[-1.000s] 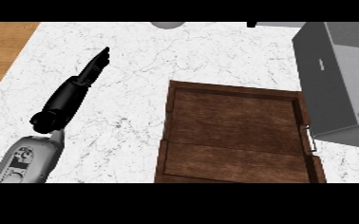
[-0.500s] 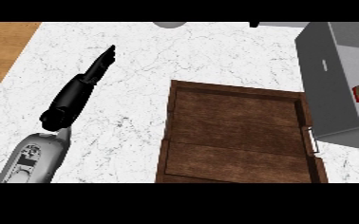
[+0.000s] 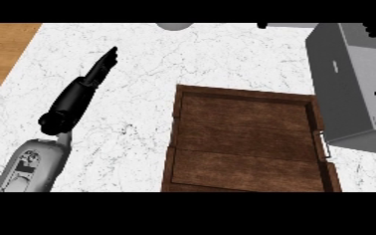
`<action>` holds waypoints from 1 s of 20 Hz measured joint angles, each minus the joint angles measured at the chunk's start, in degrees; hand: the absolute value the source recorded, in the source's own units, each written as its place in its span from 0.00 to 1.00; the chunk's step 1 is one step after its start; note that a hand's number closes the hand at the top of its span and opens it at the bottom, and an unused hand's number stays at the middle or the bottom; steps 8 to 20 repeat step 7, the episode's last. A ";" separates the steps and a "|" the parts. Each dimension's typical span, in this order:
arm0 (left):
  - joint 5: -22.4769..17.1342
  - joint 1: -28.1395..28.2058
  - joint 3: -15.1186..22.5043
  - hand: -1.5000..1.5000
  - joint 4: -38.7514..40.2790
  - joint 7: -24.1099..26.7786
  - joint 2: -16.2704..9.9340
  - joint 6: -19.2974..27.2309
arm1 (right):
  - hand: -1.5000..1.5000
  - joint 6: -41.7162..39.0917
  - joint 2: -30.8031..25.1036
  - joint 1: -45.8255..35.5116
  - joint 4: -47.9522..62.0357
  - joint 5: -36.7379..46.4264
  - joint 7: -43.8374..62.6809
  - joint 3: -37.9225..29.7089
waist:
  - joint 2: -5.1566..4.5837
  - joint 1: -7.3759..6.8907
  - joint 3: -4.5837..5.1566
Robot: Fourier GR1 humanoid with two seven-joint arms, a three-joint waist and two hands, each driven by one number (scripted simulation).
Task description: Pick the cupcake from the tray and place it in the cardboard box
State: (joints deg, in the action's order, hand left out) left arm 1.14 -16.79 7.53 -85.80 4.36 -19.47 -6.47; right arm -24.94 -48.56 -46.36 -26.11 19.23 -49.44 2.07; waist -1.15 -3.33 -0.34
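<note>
A dark wooden tray (image 3: 249, 139) lies on the white marble counter at lower centre-right; its inside is bare and no cupcake shows in view. A grey box (image 3: 345, 84) stands at the right edge, touching the tray's right side. My left hand (image 3: 81, 92) stretches over the counter left of the tray, fingers straight and pointing up and to the right, holding nothing. My right hand just shows at the upper right edge, over the grey box.
A grey round object (image 3: 174, 26) peeks in at the counter's far edge. A small dark item (image 3: 262, 25) sits at the far edge near the box. A wood-coloured strip (image 3: 13, 45) borders the counter's left side.
The left hand has crept slightly rightward and farther over the counter. A bit of my right hand now shows over the grey box at the upper right.
</note>
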 measured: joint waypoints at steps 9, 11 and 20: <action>0.00 -0.08 0.08 0.50 -0.40 -0.08 0.00 -0.32 | 0.00 -10.35 -0.66 -5.23 9.27 -13.17 12.54 -9.17 | -0.32 -0.51 -0.01; 0.00 -0.08 0.08 0.50 -0.40 -0.08 0.00 -0.32 | 0.00 -10.35 -0.66 -5.23 9.27 -13.17 12.54 -9.17 | -0.32 -0.51 -0.01; 0.00 -0.08 0.08 0.50 -0.40 -0.08 0.00 -0.32 | 0.00 -10.35 -0.66 -5.23 9.27 -13.17 12.54 -9.17 | -0.32 -0.51 -0.01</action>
